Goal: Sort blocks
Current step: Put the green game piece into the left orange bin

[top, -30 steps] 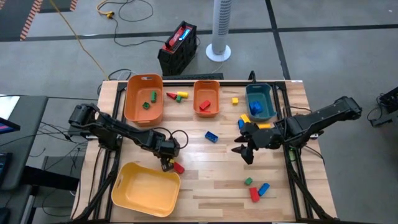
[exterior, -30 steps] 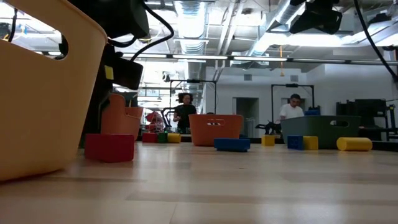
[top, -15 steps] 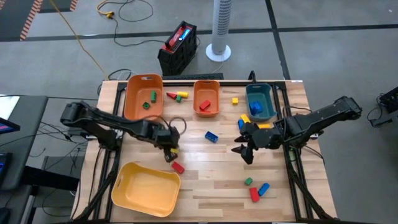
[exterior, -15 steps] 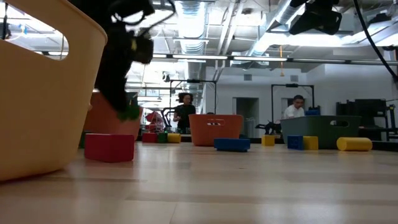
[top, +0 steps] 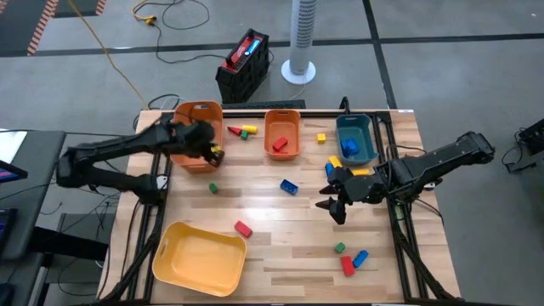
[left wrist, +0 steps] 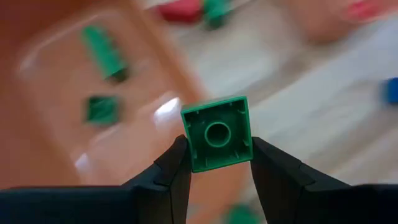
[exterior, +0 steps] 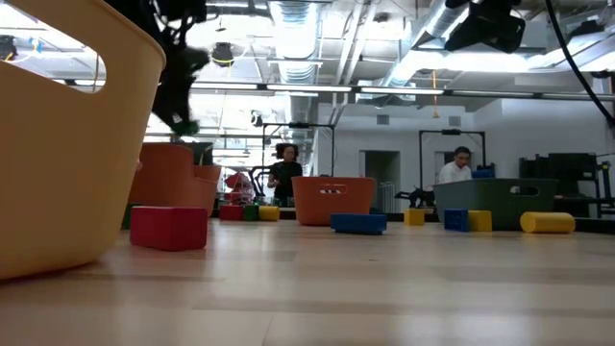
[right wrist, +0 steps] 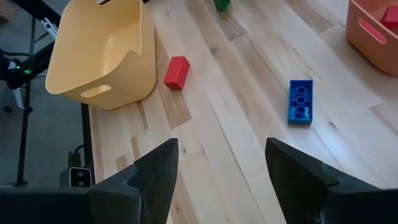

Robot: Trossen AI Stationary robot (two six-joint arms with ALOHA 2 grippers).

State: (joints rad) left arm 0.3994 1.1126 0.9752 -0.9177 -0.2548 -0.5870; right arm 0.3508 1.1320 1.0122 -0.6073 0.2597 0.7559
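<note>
My left gripper hangs over the right rim of the large orange bin and is shut on a green brick. The brick also shows below the fingers in the low view. Green bricks lie in that bin. My right gripper is open and empty above the table's right middle; its wrist view looks onto a red brick and a blue brick lying flat on the table. My left gripper pinches the green brick by two opposite sides between its two fingers. The fingers come from above, pointing down. The brick is lifted clear over the bin's rim, its hollow underside toward the wrist camera.
A small orange bin and a teal bin stand at the far edge, a yellow bin at the near left. Loose bricks lie on the table: green, red, blue, a cluster at the near right.
My left gripper has risen from the table beside the yellow bin and the red brick and gone toward the far edge to the large orange bin, carrying the green brick clear of the table. The red brick has stayed where it was.
</note>
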